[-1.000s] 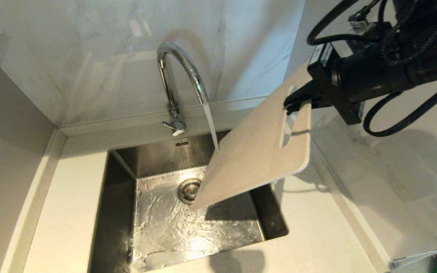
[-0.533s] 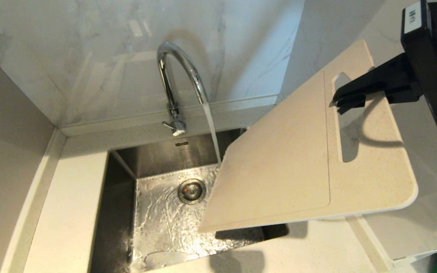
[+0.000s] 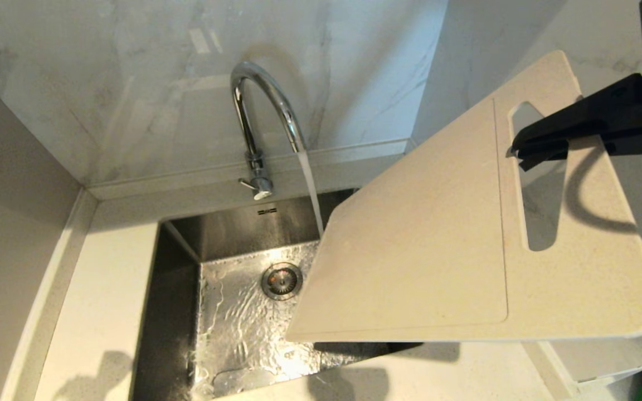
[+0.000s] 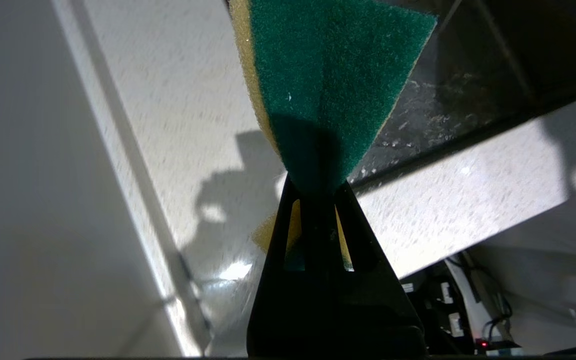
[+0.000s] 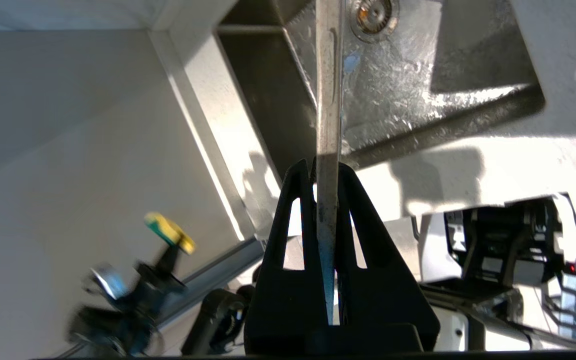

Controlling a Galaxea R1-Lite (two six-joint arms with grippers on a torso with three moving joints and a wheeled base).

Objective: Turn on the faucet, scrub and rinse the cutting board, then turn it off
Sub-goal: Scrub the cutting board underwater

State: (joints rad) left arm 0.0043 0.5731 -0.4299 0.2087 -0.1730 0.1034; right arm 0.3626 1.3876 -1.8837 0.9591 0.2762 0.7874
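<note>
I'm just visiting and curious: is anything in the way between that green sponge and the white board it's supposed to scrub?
Nothing visible blocks it. The left gripper holds the sponge over the counter left of the sink. The right gripper holds the cutting board tilted over the sink's right side. Only the open basin and the faucet's stream lie between.

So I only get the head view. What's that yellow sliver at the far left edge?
Observer: A sponge, yellow with a green scouring face, pinched in the left claw.
Operator: Is it touching the board?
Observer: No. The right wrist view shows it held well apart from the cutting board.
Operator: And how does the other claw hold the board?
Observer: Seen edge-on, the right claw has one finger pressed on each face of the board.
</note>
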